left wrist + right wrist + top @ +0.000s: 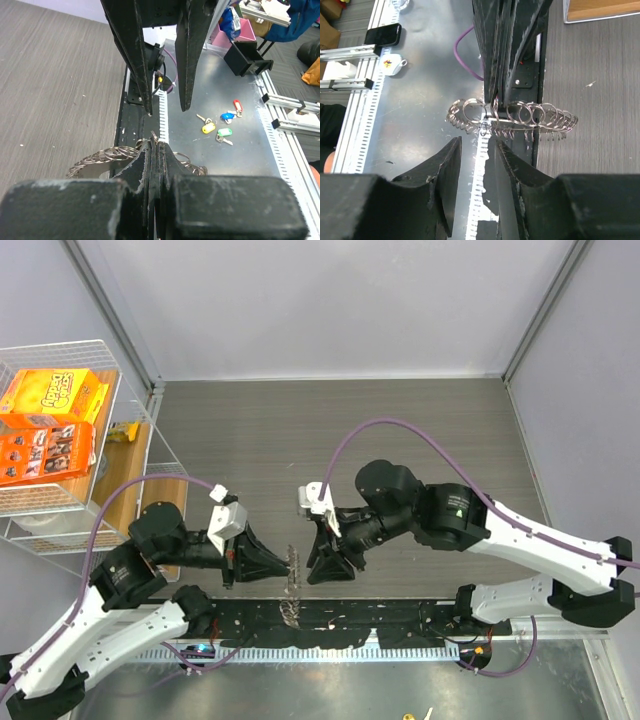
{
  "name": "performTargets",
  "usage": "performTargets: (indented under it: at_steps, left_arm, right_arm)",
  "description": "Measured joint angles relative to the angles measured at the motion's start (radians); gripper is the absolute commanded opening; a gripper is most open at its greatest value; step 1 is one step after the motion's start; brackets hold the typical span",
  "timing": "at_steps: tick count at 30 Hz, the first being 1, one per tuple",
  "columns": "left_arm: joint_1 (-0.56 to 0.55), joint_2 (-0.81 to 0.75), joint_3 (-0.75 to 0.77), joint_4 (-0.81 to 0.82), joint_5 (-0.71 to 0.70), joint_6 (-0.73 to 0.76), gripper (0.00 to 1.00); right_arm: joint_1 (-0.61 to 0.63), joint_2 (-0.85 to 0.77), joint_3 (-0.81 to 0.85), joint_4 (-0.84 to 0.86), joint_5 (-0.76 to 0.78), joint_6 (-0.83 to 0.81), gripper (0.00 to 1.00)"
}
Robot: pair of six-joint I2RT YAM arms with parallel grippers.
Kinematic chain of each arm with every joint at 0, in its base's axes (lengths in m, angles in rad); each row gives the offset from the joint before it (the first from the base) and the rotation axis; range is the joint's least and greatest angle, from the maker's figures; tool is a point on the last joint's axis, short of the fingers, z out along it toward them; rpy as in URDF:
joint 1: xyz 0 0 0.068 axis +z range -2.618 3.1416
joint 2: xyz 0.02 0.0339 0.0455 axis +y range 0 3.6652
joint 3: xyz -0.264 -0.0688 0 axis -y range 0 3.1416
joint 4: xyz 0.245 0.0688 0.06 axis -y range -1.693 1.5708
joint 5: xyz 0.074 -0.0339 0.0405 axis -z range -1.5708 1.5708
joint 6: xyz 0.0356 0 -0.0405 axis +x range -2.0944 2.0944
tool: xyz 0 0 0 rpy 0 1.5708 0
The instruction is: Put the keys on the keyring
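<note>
The keyring point(512, 119) is a long strand of many small silvery metal loops that fan out sideways. It hangs high above the table's near edge point(292, 570). My left gripper point(156, 144) is shut on the keyring, and loops point(102, 157) stick out on both sides of its jaws. My right gripper point(476, 145) faces it from the right, open, with nothing between its fingers. Its fingertips point(454, 145) stop just short of the ring. In the top view the right gripper point(312, 565) and the left gripper point(285, 567) nearly meet at the ring.
A wire basket point(125, 390) holding orange cereal boxes point(50, 425) stands at the far left, with a wooden board point(130, 505) beside it. Coloured key tags point(222, 122) lie on the metal shelf below the table edge. A black box point(245, 57) and a phone point(382, 34) are there too.
</note>
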Motion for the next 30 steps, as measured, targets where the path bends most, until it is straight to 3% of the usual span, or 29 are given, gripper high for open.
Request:
performTargets:
  at_steps: [14,30]
  left_arm:
    - [0.000,-0.066,-0.077,0.187,0.004,-0.085,0.00]
    - [0.000,-0.098,-0.101,0.331,0.051,-0.145,0.00]
  right_arm:
    - [0.086,-0.192,-0.219,0.252,0.190,-0.068,0.43]
    - [0.100,-0.169,-0.230,0.384,0.217,-0.124,0.36]
